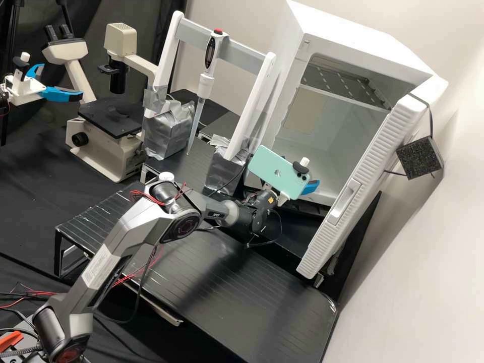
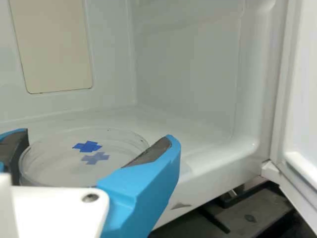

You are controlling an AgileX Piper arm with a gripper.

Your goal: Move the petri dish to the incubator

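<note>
Right of centre in the high view, at the open incubator [image 1: 353, 38], the gripper [image 1: 312, 186] pinches the clear petri dish [image 2: 67, 161] between blue fingers [image 2: 143, 183].

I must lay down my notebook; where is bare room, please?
The black platform is bare between the arm and the open door. Inside the incubator, bare floor runs beyond the dish to the side wall. Crowded: the incubator's mouth, around the hand and phone.
</note>
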